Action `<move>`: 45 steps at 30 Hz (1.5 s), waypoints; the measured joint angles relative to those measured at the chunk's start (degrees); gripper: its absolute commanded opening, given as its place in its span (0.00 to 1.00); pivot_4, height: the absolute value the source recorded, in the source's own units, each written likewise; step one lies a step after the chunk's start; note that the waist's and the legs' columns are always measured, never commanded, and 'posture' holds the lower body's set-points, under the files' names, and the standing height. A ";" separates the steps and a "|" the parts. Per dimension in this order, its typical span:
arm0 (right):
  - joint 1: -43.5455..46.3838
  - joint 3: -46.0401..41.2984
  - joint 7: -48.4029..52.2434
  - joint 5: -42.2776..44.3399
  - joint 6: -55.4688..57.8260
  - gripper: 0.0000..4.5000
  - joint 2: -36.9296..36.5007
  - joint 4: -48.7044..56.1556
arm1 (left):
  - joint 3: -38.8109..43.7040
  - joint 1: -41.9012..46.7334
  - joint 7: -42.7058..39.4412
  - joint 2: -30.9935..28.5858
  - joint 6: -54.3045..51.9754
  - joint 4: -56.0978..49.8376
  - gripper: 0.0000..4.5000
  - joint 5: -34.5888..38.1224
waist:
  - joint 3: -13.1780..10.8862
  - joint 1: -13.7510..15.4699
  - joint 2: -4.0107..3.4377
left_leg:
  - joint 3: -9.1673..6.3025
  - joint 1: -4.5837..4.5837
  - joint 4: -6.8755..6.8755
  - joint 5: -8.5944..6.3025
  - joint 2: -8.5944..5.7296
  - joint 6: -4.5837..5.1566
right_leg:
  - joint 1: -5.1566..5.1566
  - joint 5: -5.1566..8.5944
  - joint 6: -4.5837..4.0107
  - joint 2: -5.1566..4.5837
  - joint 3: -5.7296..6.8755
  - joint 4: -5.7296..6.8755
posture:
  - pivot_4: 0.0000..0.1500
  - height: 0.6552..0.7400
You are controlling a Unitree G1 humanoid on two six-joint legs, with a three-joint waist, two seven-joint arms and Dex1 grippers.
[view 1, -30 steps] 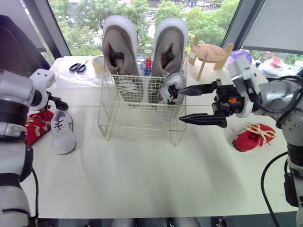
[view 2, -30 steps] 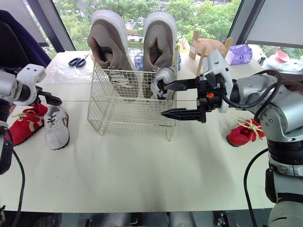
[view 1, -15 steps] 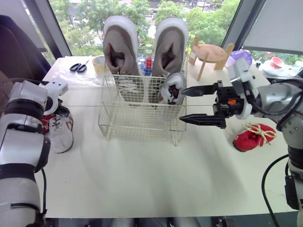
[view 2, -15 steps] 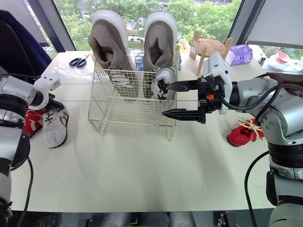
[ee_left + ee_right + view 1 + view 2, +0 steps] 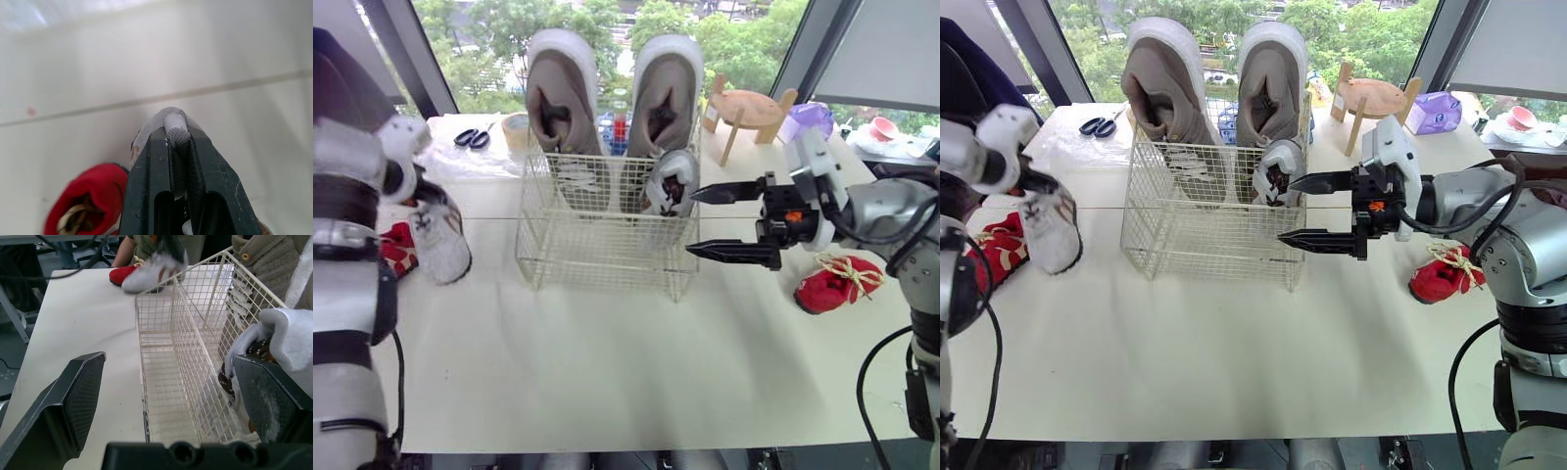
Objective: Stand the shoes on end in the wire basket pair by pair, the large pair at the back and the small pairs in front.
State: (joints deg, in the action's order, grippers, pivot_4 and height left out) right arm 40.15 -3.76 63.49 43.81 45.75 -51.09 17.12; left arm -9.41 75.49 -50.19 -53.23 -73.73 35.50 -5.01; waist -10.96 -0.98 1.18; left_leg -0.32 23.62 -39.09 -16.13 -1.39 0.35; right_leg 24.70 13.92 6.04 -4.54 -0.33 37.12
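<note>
At mid-left we have the left gripper (image 5: 176, 134) clamped on a small white shoe (image 5: 440, 240), in the centre the wire basket (image 5: 597, 245) holding the large pair (image 5: 563, 98) behind and one small shoe (image 5: 668, 181) in front, and just right of it the right gripper (image 5: 691, 222) gaping wide.

Head stereo pair looking down over table (image 5: 607, 372), right wrist view sharing wire basket (image 5: 607, 250), left wrist close-up

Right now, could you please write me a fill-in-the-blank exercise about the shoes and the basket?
The small shoe held in the left gripper is ___.
The basket holds ___ large shoes at its back.
The fingers of the right gripper are ___.
Right of the basket, the lone shoe on the table is ___.
Missing words: white; two; open; red.
</note>
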 measured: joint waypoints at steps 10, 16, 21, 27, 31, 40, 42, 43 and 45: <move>8.67 4.10 5.73 -5.49 -5.32 1.00 2.83 -13.22 | 24.33 -7.65 10.01 5.44 -13.72 -54.34 0.01 5.59 | 0.00 0.67 0.00 | -0.01 -0.09 -0.06 0.04 0.02 -0.09 | -0.07 0.01 0.01 -0.03 -0.02 -0.04 | 1.00 1.00; 10.18 6.85 8.91 -7.85 -6.96 1.00 4.30 -16.48 | 36.65 -8.73 14.64 18.90 -11.39 -72.50 0.01 9.29 | 0.04 0.19 -0.07 | 0.03 -0.18 -0.01 0.08 0.00 -0.19 | -0.06 0.01 0.01 -0.03 -0.07 0.00 | 1.00 1.00; 10.73 7.05 9.84 -8.95 -6.87 1.00 4.89 -17.65 | 39.56 -13.50 17.06 25.75 -6.80 -76.36 0.01 13.29 | 0.04 0.36 -0.08 | -0.01 -0.18 0.01 0.15 0.10 -0.33 | -0.05 -0.01 -0.01 0.01 -0.09 0.02 | 1.00 1.00; 11.56 6.95 9.25 -9.17 -4.29 1.00 4.60 -16.60 | 28.51 -25.90 20.09 31.78 14.69 -74.87 0.01 14.95 | 0.08 0.77 -0.14 | 0.00 -0.19 -0.02 0.14 0.04 -0.33 | -0.11 -0.02 -0.04 -0.14 -0.18 -0.05 | 1.00 1.00; 10.97 5.20 7.93 -8.61 -1.04 1.00 1.98 -13.88 | 24.73 -27.95 22.39 31.32 24.16 -72.45 0.01 14.60 | 0.08 1.22 -0.15 | 0.00 -0.20 0.02 0.12 0.04 -0.30 | -0.10 -0.02 -0.04 -0.14 -0.19 -0.07 | 1.00 1.00; 7.70 -1.77 2.20 -2.29 8.56 1.00 -0.92 -6.02 | 15.59 -35.66 27.99 31.01 43.14 -69.53 0.01 8.43 | 0.09 1.88 -0.15 | 0.00 -0.20 -0.01 0.09 0.04 -0.23 | -0.16 -0.04 -0.07 -0.19 -0.20 -0.13 | 1.00 1.00; 7.30 -2.72 1.04 -1.21 9.71 1.00 -1.28 -5.28 | 14.23 -38.26 29.69 32.25 46.50 -69.41 0.01 7.36 | 0.09 1.81 -0.16 | 0.01 -0.21 -0.01 0.08 0.04 -0.21 | -0.16 -0.04 -0.08 -0.19 -0.21 -0.13 | 1.00 1.00; 6.98 -3.22 0.51 -0.70 10.24 1.00 -1.30 -4.84 | 13.16 -40.25 30.56 32.48 48.96 -69.34 0.01 6.39 | 0.10 1.77 -0.16 | 0.01 -0.21 -0.01 0.08 0.04 -0.21 | -0.16 -0.04 -0.08 -0.18 -0.21 -0.13 | 1.00 1.00; 6.75 -3.54 -0.28 -0.14 10.91 1.00 -1.41 -4.44 | 11.50 -44.36 32.15 33.09 53.21 -68.84 0.01 4.30 | 0.13 1.75 -0.20 | 0.03 -0.22 -0.01 0.08 0.05 -0.20 | -0.16 -0.04 -0.08 -0.18 -0.22 -0.12 | 1.00 1.00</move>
State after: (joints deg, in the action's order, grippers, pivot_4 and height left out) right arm 46.90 -7.30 63.21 43.66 56.67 -52.50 12.68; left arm 2.08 31.13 -18.04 -20.14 -20.52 -33.35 -0.71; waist -10.83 0.77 0.98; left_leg -0.29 23.39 -39.09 -16.05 -1.35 0.15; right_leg 24.53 13.88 5.96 -4.72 -0.55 37.00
